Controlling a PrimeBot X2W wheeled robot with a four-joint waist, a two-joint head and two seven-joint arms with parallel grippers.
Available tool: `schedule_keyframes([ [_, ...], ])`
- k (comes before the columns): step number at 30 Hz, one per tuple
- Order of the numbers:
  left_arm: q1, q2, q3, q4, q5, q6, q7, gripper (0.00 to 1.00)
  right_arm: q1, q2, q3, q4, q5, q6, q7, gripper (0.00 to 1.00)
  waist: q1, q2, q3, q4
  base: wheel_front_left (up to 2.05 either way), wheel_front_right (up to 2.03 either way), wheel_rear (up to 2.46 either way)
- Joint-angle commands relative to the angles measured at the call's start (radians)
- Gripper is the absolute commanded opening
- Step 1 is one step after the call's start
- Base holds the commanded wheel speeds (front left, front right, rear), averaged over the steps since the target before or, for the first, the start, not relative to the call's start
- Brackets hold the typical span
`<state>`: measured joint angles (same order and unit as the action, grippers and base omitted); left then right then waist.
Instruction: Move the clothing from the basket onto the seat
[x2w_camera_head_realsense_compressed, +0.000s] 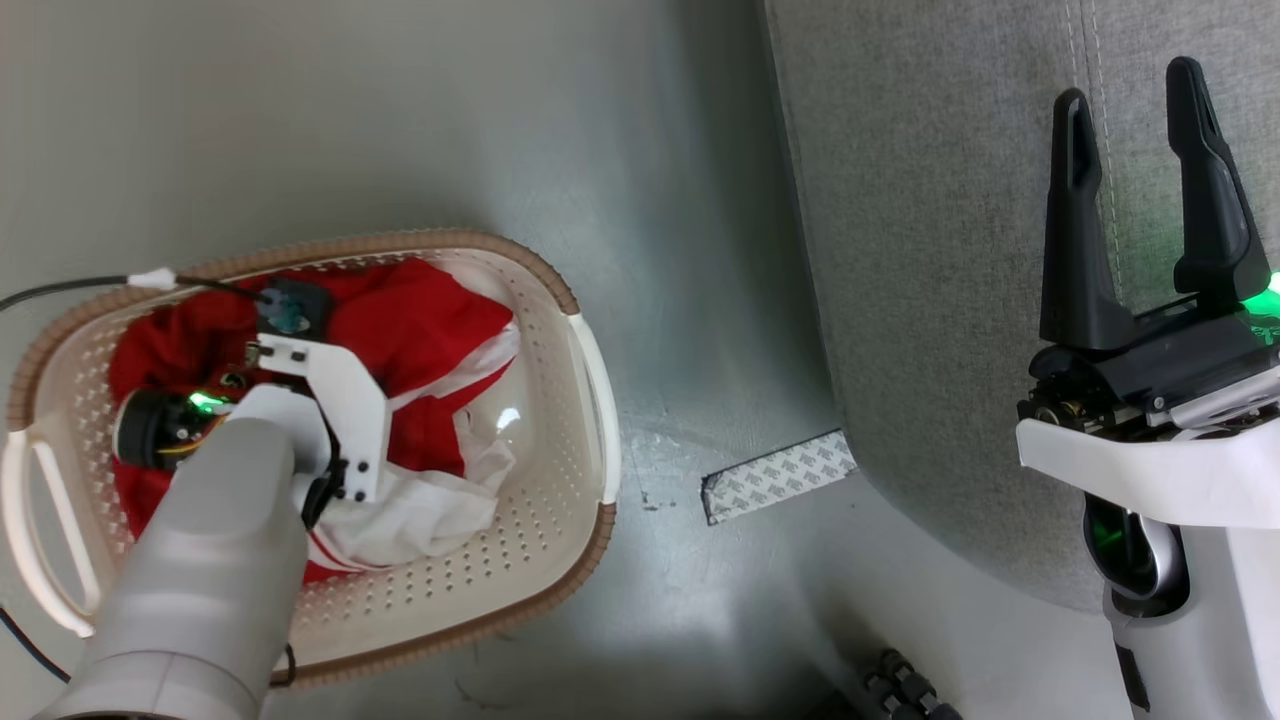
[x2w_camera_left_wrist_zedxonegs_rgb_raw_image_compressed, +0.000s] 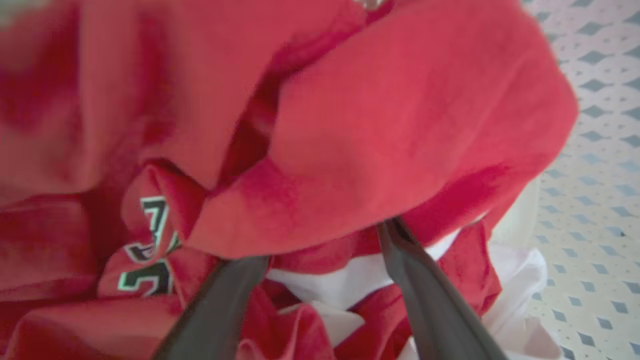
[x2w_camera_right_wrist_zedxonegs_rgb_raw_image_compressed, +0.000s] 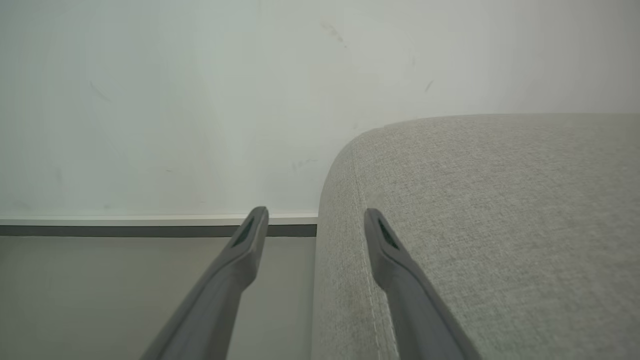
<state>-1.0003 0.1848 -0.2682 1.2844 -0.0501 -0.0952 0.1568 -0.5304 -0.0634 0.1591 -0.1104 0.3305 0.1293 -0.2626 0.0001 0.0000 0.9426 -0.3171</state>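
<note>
Left claw (x2w_camera_left_wrist_zedxonegs_rgb_raw_image_compressed: 320, 245): fingers spread, released, tips pushed under a red fold of clothing (x2w_camera_head_realsense_compressed: 420, 320). Nothing gripped. The clothing lies heaped inside the basket (x2w_camera_head_realsense_compressed: 545, 560), which stands on the floor (x2w_camera_head_realsense_compressed: 680, 250) beside the sofa (x2w_camera_head_realsense_compressed: 940, 300). Right claw (x2w_camera_head_realsense_compressed: 1128, 90): released, empty, above the sofa edge.

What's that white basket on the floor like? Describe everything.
The basket is cream-white plastic, a rounded rectangle with perforated walls, a brown rim band and looped side handles. It stands upright on the grey floor, left of the sofa and apart from it, holding crumpled red-and-white clothing; the left gripper reaches into it.
</note>
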Motion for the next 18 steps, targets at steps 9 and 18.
schedule_keyframes([
  [9, -0.006, 0.007, -0.035, 0.005, 0.004, -0.024, 0.032, 0.00, -0.019, 0.005, 0.004, 0.008, -0.016, 0.003, -0.003, 1.00, -0.0001, 0.0000, 0.009, -0.001, 0.00, 0.00, 0.00],
  [18, 0.028, -0.024, -0.047, 0.005, -0.027, -0.030, -0.061, 0.00, -0.012, -0.014, 0.005, 0.028, -0.024, 0.003, -0.003, 1.00, -0.0001, 0.0000, -0.077, 0.037, 0.00, 0.00, 0.00],
])
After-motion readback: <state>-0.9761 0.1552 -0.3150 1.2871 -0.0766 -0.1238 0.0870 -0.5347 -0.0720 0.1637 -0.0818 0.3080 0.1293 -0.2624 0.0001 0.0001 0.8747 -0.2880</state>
